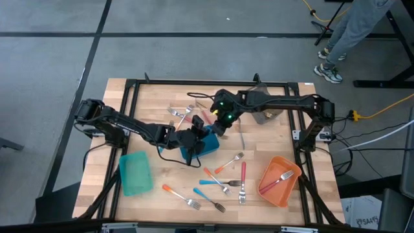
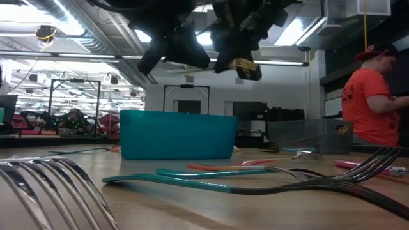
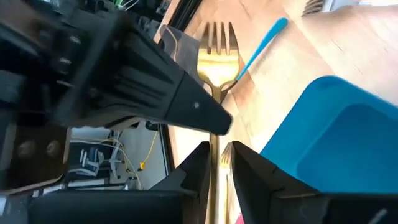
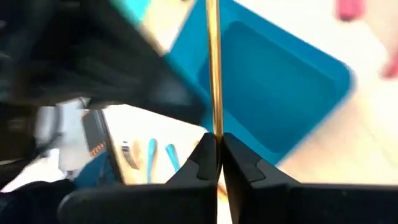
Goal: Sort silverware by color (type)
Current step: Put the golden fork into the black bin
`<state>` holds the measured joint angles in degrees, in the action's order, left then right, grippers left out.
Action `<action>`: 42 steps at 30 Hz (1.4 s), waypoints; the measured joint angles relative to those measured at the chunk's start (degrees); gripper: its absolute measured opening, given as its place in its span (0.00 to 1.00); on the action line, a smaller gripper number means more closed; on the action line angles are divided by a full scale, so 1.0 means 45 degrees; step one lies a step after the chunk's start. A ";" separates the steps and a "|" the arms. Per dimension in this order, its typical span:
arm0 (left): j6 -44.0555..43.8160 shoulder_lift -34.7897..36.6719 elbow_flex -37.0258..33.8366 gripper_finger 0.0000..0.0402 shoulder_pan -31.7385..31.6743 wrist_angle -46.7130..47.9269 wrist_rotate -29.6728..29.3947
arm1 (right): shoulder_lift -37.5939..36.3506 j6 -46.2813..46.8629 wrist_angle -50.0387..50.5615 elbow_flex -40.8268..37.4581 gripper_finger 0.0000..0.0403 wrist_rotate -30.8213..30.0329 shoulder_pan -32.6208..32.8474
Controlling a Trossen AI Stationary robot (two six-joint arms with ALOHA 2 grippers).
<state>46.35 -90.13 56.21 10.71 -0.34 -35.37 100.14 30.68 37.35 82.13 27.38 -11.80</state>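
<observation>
R gripper clamped tight on gold fork handle, L gripper fingers slackened either side of same shaft w/ slight gap, fork raised above blue bin directly beneath both, remaining silverware scattered on table beyond.

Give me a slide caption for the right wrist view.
Right gripper pinches a gold fork's handle above the blue bin.

Gold fork held aloft over blue bin, seemingly between both pincers, coloured-handled forks scattered on table
</observation>
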 joint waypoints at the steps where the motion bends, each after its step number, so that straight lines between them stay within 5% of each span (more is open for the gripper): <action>1: -0.0123 0.0000 0.0000 0.14 0.0109 -0.0056 -0.0107 | 0.0000 -0.0115 0.0190 0.0000 0.00 0.0004 -0.0146; 9: -0.1648 0.0000 0.0000 0.14 0.0406 -0.0034 -0.0357 | -0.0207 -0.1268 0.1661 0.0000 0.00 -0.0187 -0.1489; 18: -0.3555 0.0000 0.0000 0.14 0.0401 0.0263 -0.0245 | -0.2036 -0.3627 0.4550 0.0000 0.00 -0.1876 -0.2912; 30: -0.4991 0.0000 0.0000 0.14 0.0401 0.0288 -0.0216 | -0.2934 -0.6582 0.7017 -0.0254 0.00 -0.2954 -0.6267; 42: -0.5644 0.0005 0.0000 0.14 0.0401 0.0302 -0.0220 | -0.2929 -0.6606 0.5155 -0.2612 0.00 -0.3400 -0.8683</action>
<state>20.95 -90.11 56.21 12.51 1.02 -36.36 86.96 0.95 60.55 70.38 12.08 -50.88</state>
